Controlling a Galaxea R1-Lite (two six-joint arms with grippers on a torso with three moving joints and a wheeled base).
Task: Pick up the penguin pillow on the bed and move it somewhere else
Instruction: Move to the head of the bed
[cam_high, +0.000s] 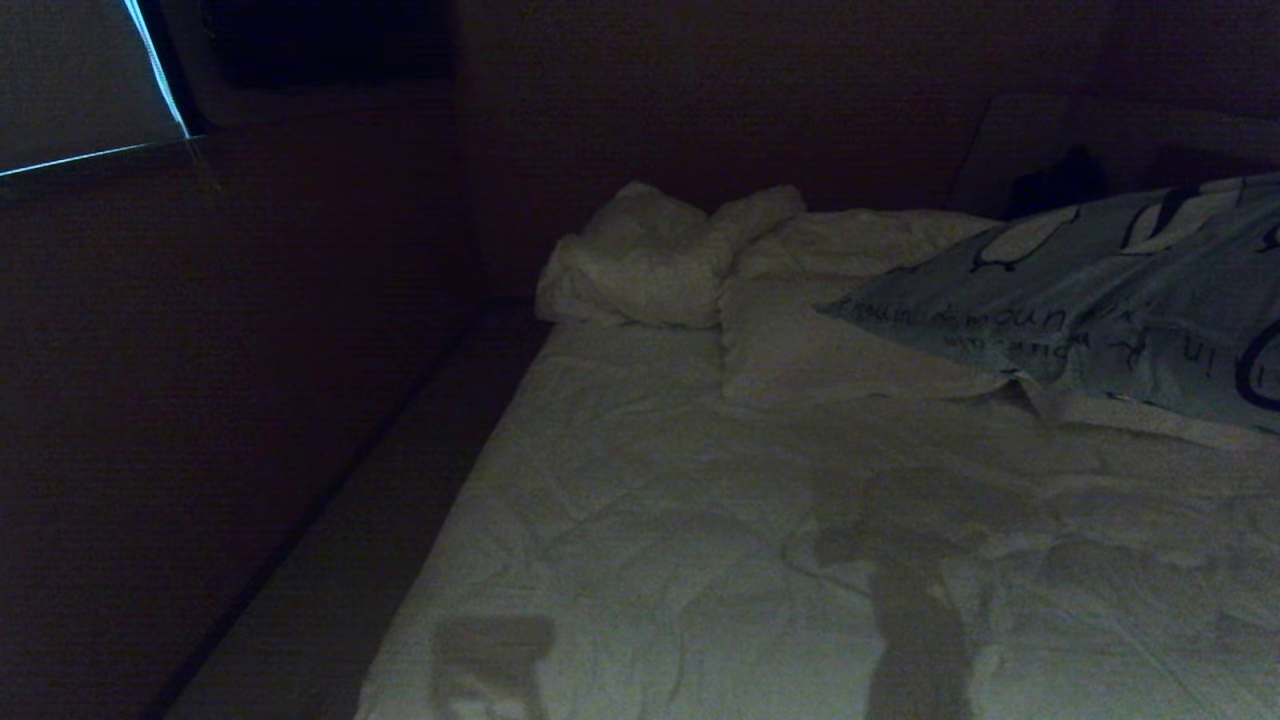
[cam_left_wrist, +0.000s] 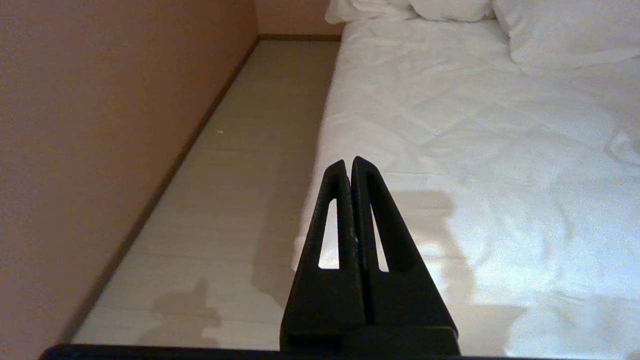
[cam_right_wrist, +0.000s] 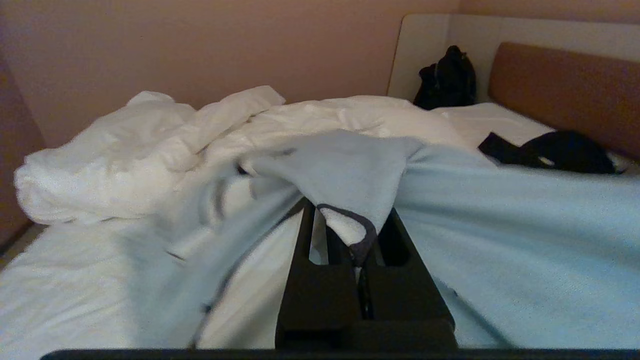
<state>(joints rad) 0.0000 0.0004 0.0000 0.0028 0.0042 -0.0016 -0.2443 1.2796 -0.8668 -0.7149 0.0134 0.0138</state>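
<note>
The penguin pillow (cam_right_wrist: 500, 235) is being gripped by a bunched fold in the closed fingers of the right gripper (cam_right_wrist: 357, 250), near the bed's (cam_high: 700, 560) head end. It is judged light and floppy, liable to sag. The left gripper (cam_left_wrist: 350, 167) is being kept closed and empty at the bed's side edge.

- The penguin pillow (cam_high: 1100, 300) runs off the right edge of the head view; only parts of its penguins and text show.
- In the right wrist view its fabric drapes over the right tool (cam_right_wrist: 357, 235), hiding the tips.
- The dark items (cam_right_wrist: 550, 152) near the headboard (cam_right_wrist: 565, 85) are too indistinct to identify.
- The bed (cam_high: 700, 560) is cut off at the bottom edge.
</note>
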